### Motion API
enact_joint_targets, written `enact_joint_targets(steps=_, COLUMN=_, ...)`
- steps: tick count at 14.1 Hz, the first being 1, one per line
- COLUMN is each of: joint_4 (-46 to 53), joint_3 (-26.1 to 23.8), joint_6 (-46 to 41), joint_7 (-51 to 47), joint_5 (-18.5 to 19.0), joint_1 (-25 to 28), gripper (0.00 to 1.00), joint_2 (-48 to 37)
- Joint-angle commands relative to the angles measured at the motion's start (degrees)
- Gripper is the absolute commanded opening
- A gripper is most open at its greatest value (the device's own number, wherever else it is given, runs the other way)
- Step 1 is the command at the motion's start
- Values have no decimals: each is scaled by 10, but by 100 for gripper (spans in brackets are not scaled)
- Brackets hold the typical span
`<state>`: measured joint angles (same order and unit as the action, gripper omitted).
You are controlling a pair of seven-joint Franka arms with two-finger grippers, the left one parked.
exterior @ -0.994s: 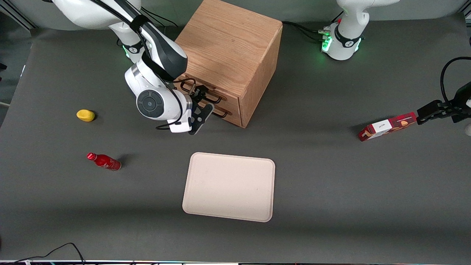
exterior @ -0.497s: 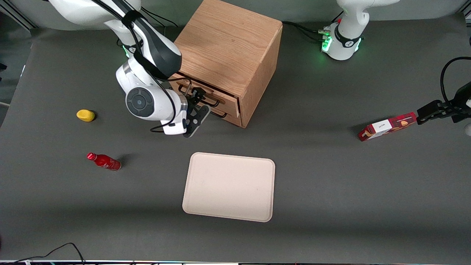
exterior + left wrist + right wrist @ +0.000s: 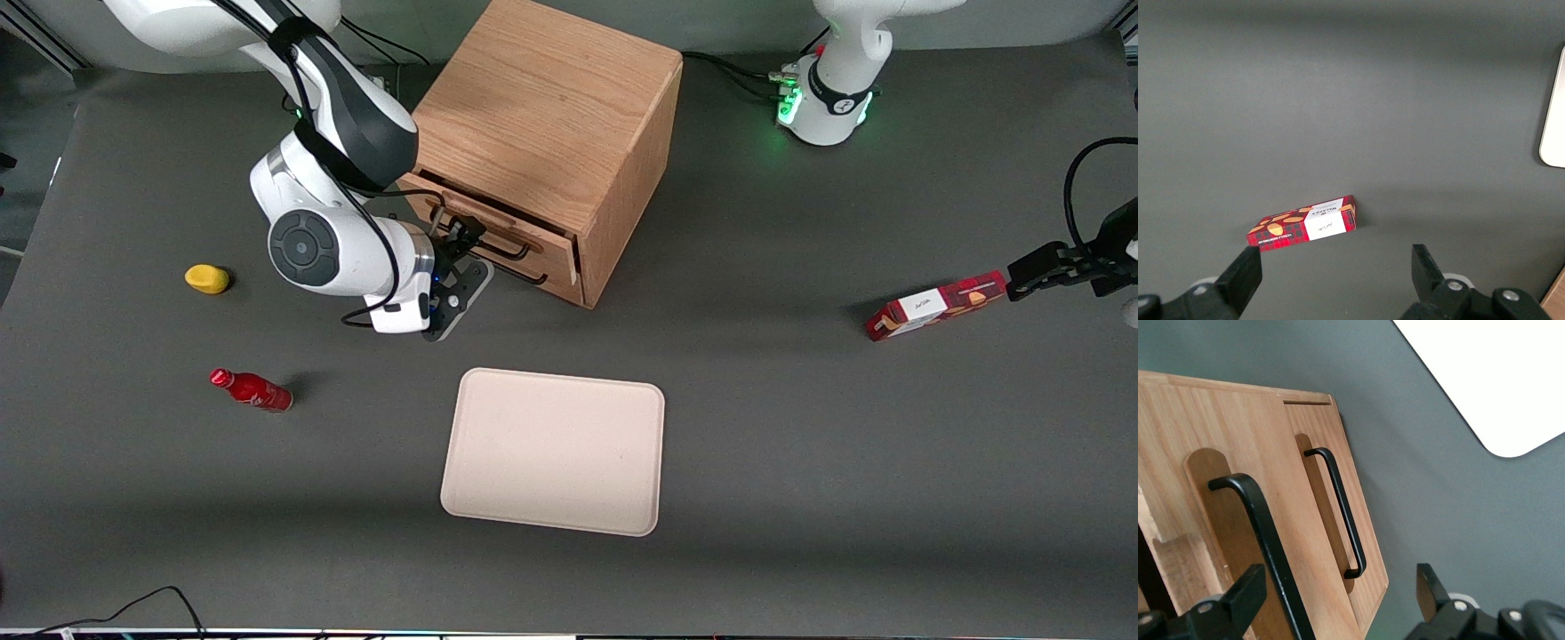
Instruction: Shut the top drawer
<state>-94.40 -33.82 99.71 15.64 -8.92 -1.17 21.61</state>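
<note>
The wooden cabinet [image 3: 551,98] stands at the table's back. Its top drawer [image 3: 524,242] sticks out a little from the cabinet front, with a dark gap showing above it. In the right wrist view the top drawer front [image 3: 1218,420] stands proud of the lower drawer front [image 3: 1318,427]. My right gripper [image 3: 458,258] is in front of the drawers and open. The top drawer's black wire handle [image 3: 1265,533] runs between the fingers [image 3: 1238,597], close to one of them. The lower handle [image 3: 1341,513] is free.
A beige tray [image 3: 553,451] lies nearer the front camera than the cabinet. A red bottle [image 3: 252,389] and a yellow object [image 3: 207,278] lie toward the working arm's end. A red box [image 3: 935,306] lies toward the parked arm's end.
My gripper has moved away from the cabinet front toward the working arm's end. The top drawer has slid out a little with it, and the gap above it has widened.
</note>
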Motion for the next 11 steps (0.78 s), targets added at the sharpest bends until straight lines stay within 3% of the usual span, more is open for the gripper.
enact_joint_targets(steps=1, joint_4=9, joint_3=2, joint_6=-13, joint_7=-45, joint_5=16, joint_1=-5, gripper=100, joint_2=-14)
enact_joint_targets(steps=3, joint_4=21, joint_3=4, joint_6=-13, joint_7=-89, joint_5=64, joint_1=-6, gripper=100, joint_2=-21)
enact_joint_targets(steps=8, joint_4=24, joint_3=85, joint_6=-12, joint_7=-177, joint_5=77, joint_1=-5, gripper=100, joint_2=-68)
enact_joint_targets(steps=11, joint_4=39, joint_3=136, joint_6=-11, joint_7=-241, joint_5=123, joint_1=-6, gripper=100, joint_2=-97)
